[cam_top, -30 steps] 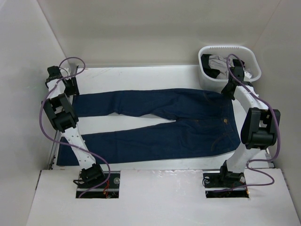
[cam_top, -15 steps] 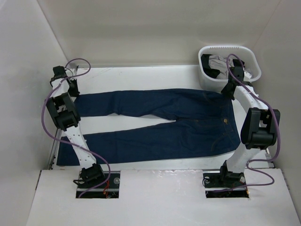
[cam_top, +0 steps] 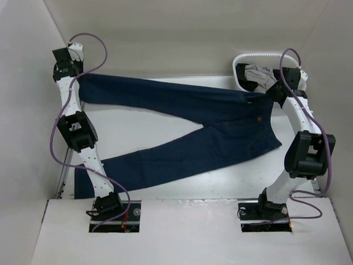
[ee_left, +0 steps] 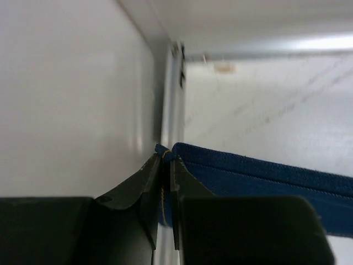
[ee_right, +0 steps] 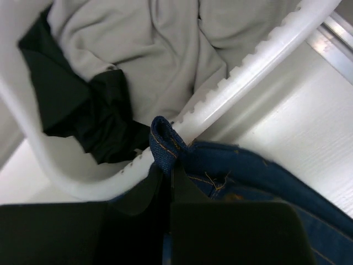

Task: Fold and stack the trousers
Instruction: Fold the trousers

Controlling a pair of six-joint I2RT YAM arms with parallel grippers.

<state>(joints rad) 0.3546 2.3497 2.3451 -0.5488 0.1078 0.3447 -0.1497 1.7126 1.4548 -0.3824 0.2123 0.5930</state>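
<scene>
The left end effector (ee_left: pixel 165 157) is pinched together on the hem corner of the dark navy blue denim trousers (cam_top: pixel 220 138), held up at the far left corner of the white table (cam_top: pixel 149 124) close to the side wall. The right end effector (ee_right: pixel 165 165) is likewise clamped on a fold of the waistband's far edge, just beside the rim of the white plastic laundry basket (ee_right: pixel 259 61), in which a grey garment (ee_right: pixel 165 49) and a black garment (ee_right: pixel 83 110) lie. Gripping the far edge at both ends looks meant to keep that side taut, so that the far leg can be carried over the near one for a lengthwise fold. The far leg hangs stretched between the two grips and seems raised off the table along most of its length. The near leg lies on the table, slanting from the crotch toward the near left corner. The trousers' long axis runs left to right across the table, with the waist pointing right toward the basket and both hems pointing left, and the legs spread apart in a narrow V.
</scene>
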